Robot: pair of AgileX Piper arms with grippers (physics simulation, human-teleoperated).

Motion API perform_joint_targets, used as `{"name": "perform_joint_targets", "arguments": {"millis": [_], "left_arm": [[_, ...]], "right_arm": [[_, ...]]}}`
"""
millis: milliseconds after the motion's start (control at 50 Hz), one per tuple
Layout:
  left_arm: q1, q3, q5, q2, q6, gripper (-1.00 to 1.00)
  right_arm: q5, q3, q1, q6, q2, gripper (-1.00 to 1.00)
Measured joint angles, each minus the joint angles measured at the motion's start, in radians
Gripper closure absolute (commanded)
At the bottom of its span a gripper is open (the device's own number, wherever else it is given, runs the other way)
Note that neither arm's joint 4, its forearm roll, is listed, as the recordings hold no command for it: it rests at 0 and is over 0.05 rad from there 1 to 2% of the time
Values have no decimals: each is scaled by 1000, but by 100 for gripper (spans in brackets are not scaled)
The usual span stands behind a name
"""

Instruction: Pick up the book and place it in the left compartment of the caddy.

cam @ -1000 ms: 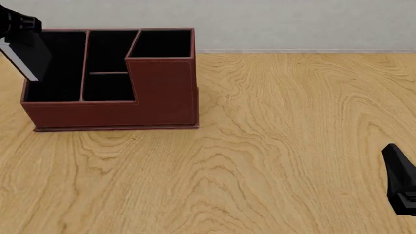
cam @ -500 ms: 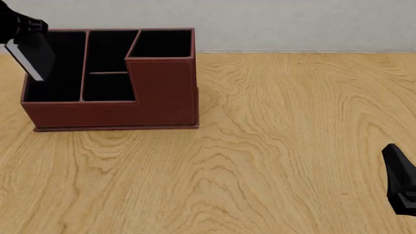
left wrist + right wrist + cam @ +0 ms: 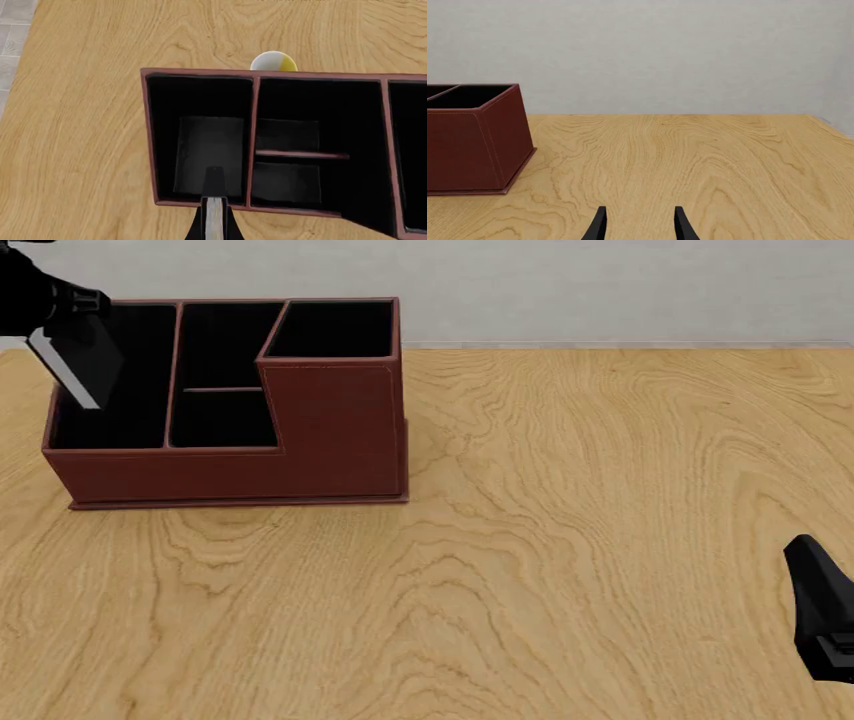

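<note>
At the upper left of the front view, we hold the book [image 3: 83, 358] in the left gripper [image 3: 67, 302], tilted, its white page edge facing left and its lower corner over the left compartment [image 3: 114, 390] of the caddy [image 3: 334, 430]. The left wrist view, looking down, shows the book edge-on [image 3: 213, 220] between the closed jaws, at the lower centre of that frame, lined up over the compartment floor [image 3: 208, 150] and close to the near wall. Whether the lower corner already sits below the caddy rim, we cannot tell.

We judge the book to be light, thin and stiff: it hangs straight from one clamped edge with no visible sag. The smooth cover may slip or pivot in the jaws, so we take hold flat across the covers near the upper edge, as here, and leave the lower part free to enter the slot. The slot is narrow; a tilted book can catch on the outer wall or the divider [image 3: 252, 145].

A yellow and white ball [image 3: 273, 62] lies outside the caddy, at the upper centre of the left wrist view.

The right gripper [image 3: 638, 226] idles at the lower right of the front view, fingers apart and holding nothing, well away from the caddy.
</note>
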Motion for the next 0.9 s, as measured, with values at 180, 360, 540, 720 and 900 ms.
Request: {"name": "perform_joint_targets", "arguments": {"millis": [180, 360, 540, 720, 900], "left_arm": [[-4, -26, 4, 20, -1, 100], [-9, -46, 3, 40, -1, 100], [-11, -85, 12, 65, -3, 100], [-10, -131, 25, 94, -5, 100], [-10, -169, 35, 117, -8, 100]], "right_arm": [[0, 0, 0, 0, 0, -100], [0, 0, 0, 0, 0, -100], [0, 0, 0, 0, 0, -100], [0, 0, 0, 0, 0, -100], [0, 0, 0, 0, 0, -100]]}}
